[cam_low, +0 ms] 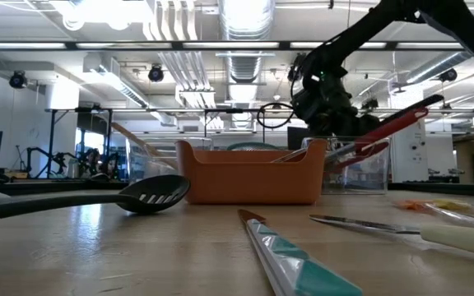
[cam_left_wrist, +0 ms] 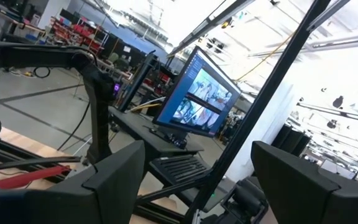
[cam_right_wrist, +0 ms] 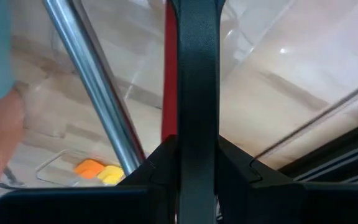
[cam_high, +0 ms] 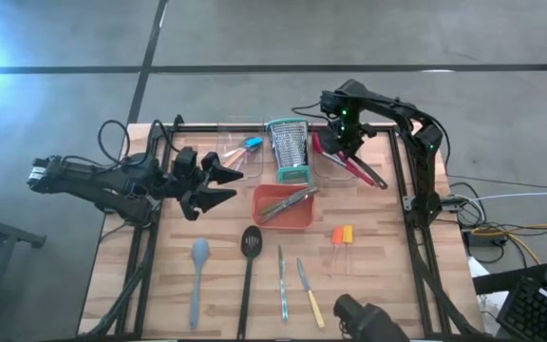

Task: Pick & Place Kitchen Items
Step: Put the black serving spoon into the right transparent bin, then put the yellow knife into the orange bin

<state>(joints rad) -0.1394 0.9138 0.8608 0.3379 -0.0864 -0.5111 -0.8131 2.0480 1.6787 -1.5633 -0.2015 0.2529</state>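
Teal-handled knife (cam_low: 295,261) lies before orange tray (cam_low: 249,177), grater (cam_high: 290,150) behind

No word, label, brand or number can be read in any view. The monitor (cam_left_wrist: 199,99) seen from the left wrist shows bright pictures — no legible writing. The utensils and the tabletop (cam_high: 378,275) carry no readable marks — none large enough to make out.
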